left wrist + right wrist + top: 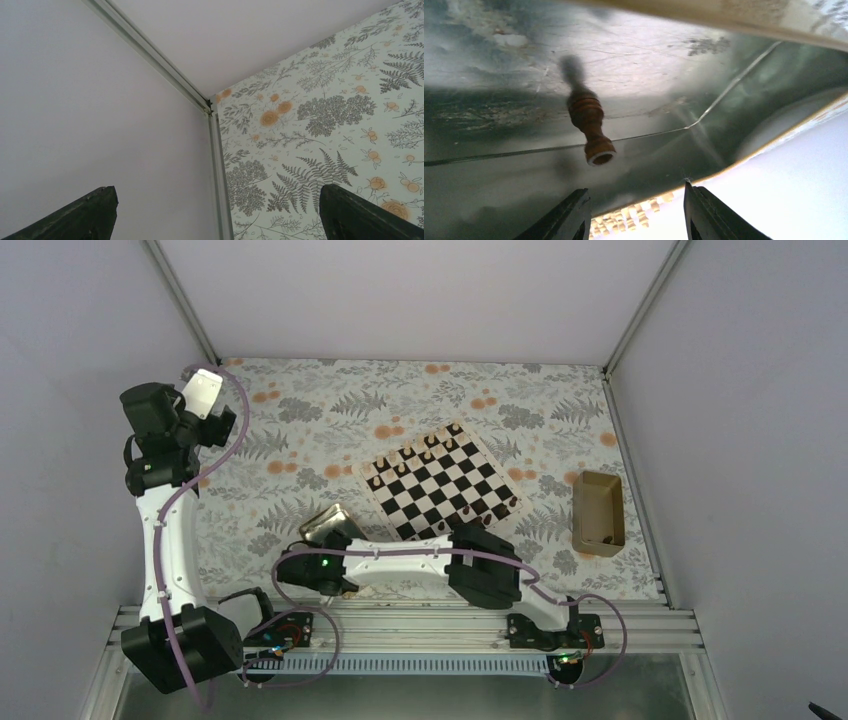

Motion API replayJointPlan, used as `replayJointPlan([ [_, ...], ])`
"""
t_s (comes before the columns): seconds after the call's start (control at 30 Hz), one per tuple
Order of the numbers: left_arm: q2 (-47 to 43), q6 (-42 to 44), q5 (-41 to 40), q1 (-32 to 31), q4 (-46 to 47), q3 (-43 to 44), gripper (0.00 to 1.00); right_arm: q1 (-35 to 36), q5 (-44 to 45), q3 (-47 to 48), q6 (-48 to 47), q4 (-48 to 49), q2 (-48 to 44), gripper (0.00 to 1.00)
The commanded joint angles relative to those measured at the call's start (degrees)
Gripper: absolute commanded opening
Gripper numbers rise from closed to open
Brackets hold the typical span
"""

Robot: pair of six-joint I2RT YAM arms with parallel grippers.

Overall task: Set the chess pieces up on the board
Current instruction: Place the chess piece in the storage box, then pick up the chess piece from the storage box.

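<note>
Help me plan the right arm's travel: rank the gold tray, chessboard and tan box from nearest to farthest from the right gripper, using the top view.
1. Gold tray, near the front, right at the right gripper.
2. Chessboard, mid-table, to the tray's right and farther back.
3. Tan box, by the right wall.

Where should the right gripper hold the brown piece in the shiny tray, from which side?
The chess piece stands upright in the tray, hollow top toward the open right gripper. Probably pinch its ribbed body across, approaching from the top end.
</note>
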Motion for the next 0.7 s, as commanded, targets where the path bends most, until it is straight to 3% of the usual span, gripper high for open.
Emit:
replayJointPlan([
  [0.0, -0.43, -0.27, 1.93, 0.63, 1.03, -0.25, 1.00, -2.14, -5.37, 7.79, 2.67, -8.45, -0.22, 0.50],
  [0.13, -0.33, -0.55, 2.70, 0.93, 0.84, 0.01, 1.00, -6.09, -13.94, 7.37, 5.67, -10.53, -5.18, 0.51],
  [0.27, 0.42, -1.44, 4.80, 1.57, 0.89, 0.23, 1.00, -11.72, -29.09, 8.29, 7.30, -12.16, -10.29, 0.52],
  [0.53, 1.27, -5.26, 7.32, 2.05, 1.11, 0.49, 1.00, -19.36, -51.82, 5.08, 10.62, -7.52, -13.98, 0.54],
  [0.67, 1.09, -6.21, 7.40, 2.00, 1.00, 0.68, 1.00, -20.01, -58.59, 3.85, 11.28, -7.17, -13.76, 0.51],
])
